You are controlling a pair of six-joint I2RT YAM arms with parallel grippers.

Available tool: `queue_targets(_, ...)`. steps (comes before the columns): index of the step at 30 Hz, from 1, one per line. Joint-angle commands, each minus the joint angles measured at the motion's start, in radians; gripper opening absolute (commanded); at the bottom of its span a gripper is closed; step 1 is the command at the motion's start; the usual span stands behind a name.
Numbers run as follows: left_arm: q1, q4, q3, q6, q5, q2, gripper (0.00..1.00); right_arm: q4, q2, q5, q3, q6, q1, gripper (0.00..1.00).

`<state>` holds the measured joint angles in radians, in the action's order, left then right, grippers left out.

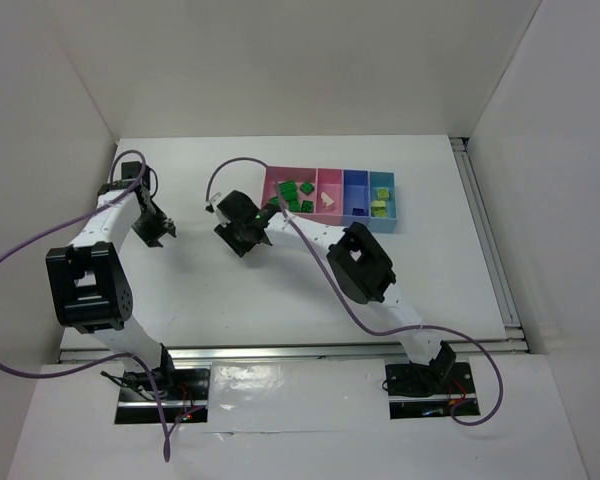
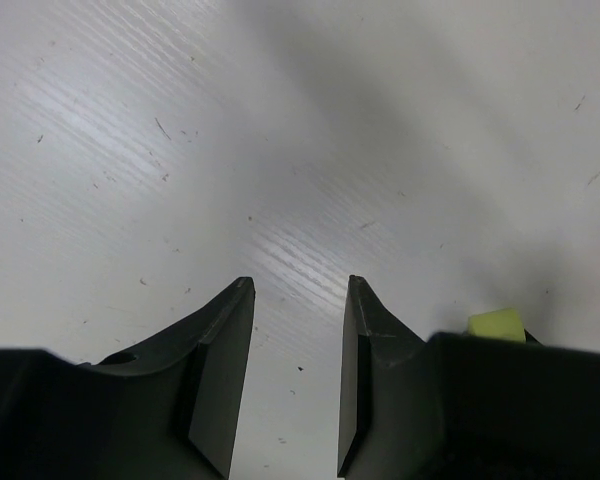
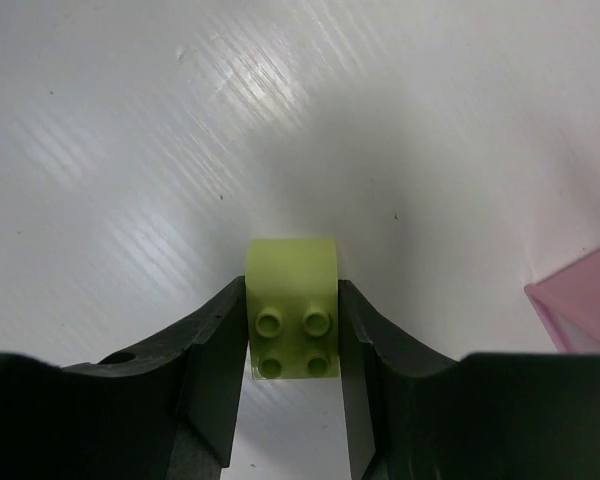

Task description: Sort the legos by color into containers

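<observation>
My right gripper (image 3: 292,283) is shut on a yellow-green lego (image 3: 291,262), studs facing the camera, just above the white table. From above, this gripper (image 1: 242,235) is left of the containers (image 1: 366,214). The wide pink bin (image 1: 274,178) holds several dark green legos (image 1: 296,194). A beige one (image 1: 327,200) lies in the narrow pink bin, and yellow-green ones (image 1: 380,201) lie in the light blue bin. My left gripper (image 2: 300,283) stands open over bare table with nothing between its fingers; it is far left (image 1: 158,232).
A corner of the pink bin (image 3: 580,300) shows at the right of the right wrist view. A bit of yellow-green (image 2: 496,324) peeks past the left gripper's right finger. White walls enclose the table on three sides.
</observation>
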<state>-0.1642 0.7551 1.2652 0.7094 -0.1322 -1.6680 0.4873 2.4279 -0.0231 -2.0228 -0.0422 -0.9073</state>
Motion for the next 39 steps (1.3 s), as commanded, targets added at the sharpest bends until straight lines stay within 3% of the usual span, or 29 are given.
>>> queue_targets(1, -0.012, 0.006, 0.031, -0.002, 0.012, 0.033, 0.45, 0.019, -0.093, -0.064, 0.031, 0.011, -0.008, 0.17)
queue_targets(6, -0.012, -0.007, 0.020, -0.037, 0.065, 0.042, 0.44, -0.021, -0.369, -0.136, 0.162, 0.082, 0.037, 0.17)
queue_targets(13, -0.012, -0.071, -0.001, -0.070, 0.160, 0.062, 0.44, 0.026, -0.604, -0.310, 0.340, 0.212, 0.258, 0.18)
queue_targets(21, -0.003, -0.082, -0.001, -0.079, 0.203, 0.060, 0.44, 0.097, -0.604, -0.396, 0.403, 0.393, 0.582, 0.18)
queue_targets(32, 0.018, -0.082, 0.026, -0.097, 0.204, 0.051, 0.56, 0.050, -0.529, -0.396, 0.434, 0.403, 0.671, 0.26)
queue_targets(35, 0.018, -0.082, 0.026, -0.097, 0.204, 0.051, 0.57, 0.050, -0.507, -0.396, 0.444, 0.403, 0.682, 0.39)
queue_targets(37, 0.018, -0.082, 0.026, -0.097, 0.204, 0.051, 0.57, 0.050, -0.507, -0.396, 0.444, 0.403, 0.682, 0.58)
queue_targets(38, 0.018, -0.082, 0.026, -0.097, 0.204, 0.051, 0.57, 0.050, -0.507, -0.387, 0.444, 0.403, 0.682, 0.72)
queue_targets(39, 0.018, -0.082, 0.026, -0.097, 0.204, 0.051, 0.57, 0.050, -0.507, -0.377, 0.444, 0.403, 0.682, 0.78)
